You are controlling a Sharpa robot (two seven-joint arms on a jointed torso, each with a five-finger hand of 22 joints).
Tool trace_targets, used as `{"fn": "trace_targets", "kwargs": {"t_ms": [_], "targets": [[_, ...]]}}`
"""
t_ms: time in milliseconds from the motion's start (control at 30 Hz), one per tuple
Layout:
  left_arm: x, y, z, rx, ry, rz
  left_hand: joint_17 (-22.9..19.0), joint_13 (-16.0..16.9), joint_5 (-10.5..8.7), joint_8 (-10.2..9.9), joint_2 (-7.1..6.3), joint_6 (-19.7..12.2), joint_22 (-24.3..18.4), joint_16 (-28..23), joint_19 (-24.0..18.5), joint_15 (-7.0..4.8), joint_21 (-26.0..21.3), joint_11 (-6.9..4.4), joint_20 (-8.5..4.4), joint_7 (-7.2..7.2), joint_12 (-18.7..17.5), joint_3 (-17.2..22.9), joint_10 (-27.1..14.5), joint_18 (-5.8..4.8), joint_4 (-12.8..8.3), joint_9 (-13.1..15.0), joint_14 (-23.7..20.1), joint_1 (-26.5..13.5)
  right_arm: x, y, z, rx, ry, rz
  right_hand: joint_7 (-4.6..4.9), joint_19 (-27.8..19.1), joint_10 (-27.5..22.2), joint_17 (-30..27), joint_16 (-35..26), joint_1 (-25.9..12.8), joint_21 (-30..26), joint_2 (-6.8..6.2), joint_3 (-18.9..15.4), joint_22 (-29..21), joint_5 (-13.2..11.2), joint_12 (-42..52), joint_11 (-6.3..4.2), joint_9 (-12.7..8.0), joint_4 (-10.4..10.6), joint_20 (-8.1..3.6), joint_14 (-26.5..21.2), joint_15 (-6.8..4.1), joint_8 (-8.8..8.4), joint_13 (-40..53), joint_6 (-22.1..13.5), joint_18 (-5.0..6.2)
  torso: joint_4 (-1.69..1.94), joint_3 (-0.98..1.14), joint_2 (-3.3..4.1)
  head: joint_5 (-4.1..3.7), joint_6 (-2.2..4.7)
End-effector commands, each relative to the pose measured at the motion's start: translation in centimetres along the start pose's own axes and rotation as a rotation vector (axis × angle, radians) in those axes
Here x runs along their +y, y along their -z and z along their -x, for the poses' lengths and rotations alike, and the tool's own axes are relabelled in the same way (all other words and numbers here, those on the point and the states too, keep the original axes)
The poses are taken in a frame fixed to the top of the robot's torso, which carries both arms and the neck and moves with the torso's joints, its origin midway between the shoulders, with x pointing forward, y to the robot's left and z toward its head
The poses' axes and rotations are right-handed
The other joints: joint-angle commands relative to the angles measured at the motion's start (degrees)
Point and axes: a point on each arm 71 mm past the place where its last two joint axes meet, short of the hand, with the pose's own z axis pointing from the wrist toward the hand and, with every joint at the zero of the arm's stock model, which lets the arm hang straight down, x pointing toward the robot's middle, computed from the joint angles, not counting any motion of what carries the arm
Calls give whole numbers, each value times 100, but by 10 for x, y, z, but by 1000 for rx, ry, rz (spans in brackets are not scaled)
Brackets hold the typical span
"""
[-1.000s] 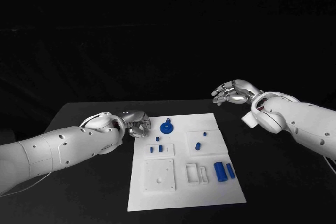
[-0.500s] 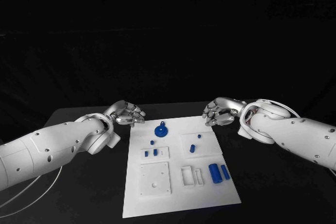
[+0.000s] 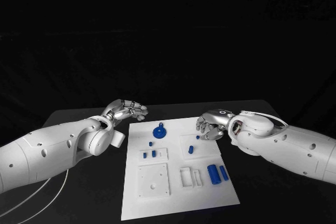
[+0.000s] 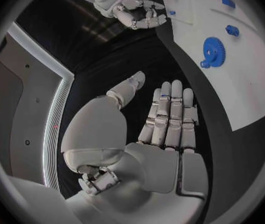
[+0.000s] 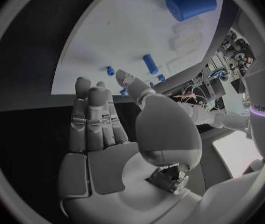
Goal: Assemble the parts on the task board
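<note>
Task board (image 3: 178, 185) is lying mid-table in the head view, blue gear (image 3: 159, 132) near its far edge. Left hand (image 3: 128, 110) has drawn back off the board's far-left corner; right hand (image 3: 210, 126) has come lower over its right edge. Wrist views: both hands' fingers are extending side by side, holding nothing.

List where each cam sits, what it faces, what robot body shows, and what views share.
Head view: on the head, looking down at the task board; both arms, left hand and right hand show.
Left wrist view: behind the left hand, facing the board's edge; its palm and fingers show.
Right wrist view: behind the right hand, facing the board; its palm and fingers show.
Shared: head and left wrist views both show the blue gear and right hand.
</note>
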Motion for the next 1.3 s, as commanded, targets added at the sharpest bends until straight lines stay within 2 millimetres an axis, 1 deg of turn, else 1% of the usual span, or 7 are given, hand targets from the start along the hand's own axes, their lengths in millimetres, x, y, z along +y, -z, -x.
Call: {"fn": "trace_targets", "kwargs": {"t_ms": [33, 233, 367, 767, 833, 1000, 1300], "targets": [[-4, 0, -2, 9, 67, -34, -33, -38, -25, 21, 25, -41, 9, -236, -154, 138, -88, 6, 140, -7, -4, -60, -44, 28, 14, -7, -200, -17, 2, -1, -2, -5, 83, -24, 0, 60, 76, 14, 73, 12, 43, -73, 62, 23, -47, -30, -15, -10, -1, -2, -25, 3, -18, 0, 63, 75, 6, -2, 5, 8, -12], [-6, 1, -4, 9, 75, -45, -23, -69, -22, 30, 33, -47, 35, -361, -175, 189, -106, 14, 196, -6, 0, -85, -61, 88, 20, -7, -256, -12, 7, -4, -8, -3, 101, -21, -9, 79, 129, 20, 160, 0, 67, -82, 163, 52, -102, -70, -23, -17, 1, -14, -44, -4, -24, 12, 96, 75, -4, -1, 3, 18, -24], [-7, 1, -4, 9, 82, -48, -15, -87, -16, 34, 42, -52, 48, -436, -191, 218, -123, 15, 227, -5, 4, -95, -64, 114, 22, -9, -295, -10, 8, -5, -9, -10, 105, -22, -20, 106, 187, 17, 238, -15, 92, -91, 304, 78, -233, -99, -36, -22, 7, -25, -51, -17, -26, 29, 134, 75, -1, -1, 5, 16, -29], [-8, 0, -5, 12, 86, -49, -2, -103, -13, 33, 54, -62, 56, -478, -199, 232, -137, 21, 246, 0, 2, -104, -75, 130, 29, -11, -301, -20, 15, -12, -18, 15, 117, -11, -27, 132, 233, -45, 369, -153, 118, -74, 694, 128, -454, -222, -28, -49, 21, -37, -86, -9, -53, 51, 181, 75, -2, 2, 5, 9, -41], [-8, 0, -5, 13, 86, -49, 1, -104, -13, 33, 55, -63, 57, -480, -199, 233, -137, 21, 247, 1, 2, -105, -75, 132, 31, -12, -298, -21, 16, -12, -23, 28, 120, -11, -55, 131, 236, -70, 394, -184, 116, -61, 828, 136, -592, -257, -25, -43, 29, -36, -99, -6, -27, 56, 251, 75, 0, 3, 6, 8, -43], [-8, 1, -5, 13, 86, -46, 9, -108, -15, 32, 55, -68, 60, -484, -198, 233, -139, 22, 250, 3, 4, -111, -75, 136, 34, -13, -286, -30, 19, -12, -36, 52, 122, -7, -95, 131, 235, -105, 424, -246, 114, -69, 982, 149, -712, -305, -21, -35, 33, -33, -121, -3, 9, 65, 353, 75, 6, 7, 7, 17, -63], [-7, 1, -4, 9, 84, -43, 15, -112, -17, 30, 51, -73, 64, -493, -199, 234, -143, 23, 252, 5, 3, -117, -79, 140, 35, -15, -282, -38, 20, -13, -43, 67, 134, -11, -155, 140, 360, -146, 491, -305, 119, -35, 1287, 175, -975, -300, -61, -17, 65, -33, -150, -41, 58, 128, 506, 75, -1, 10, 4, 33, -98]]}}
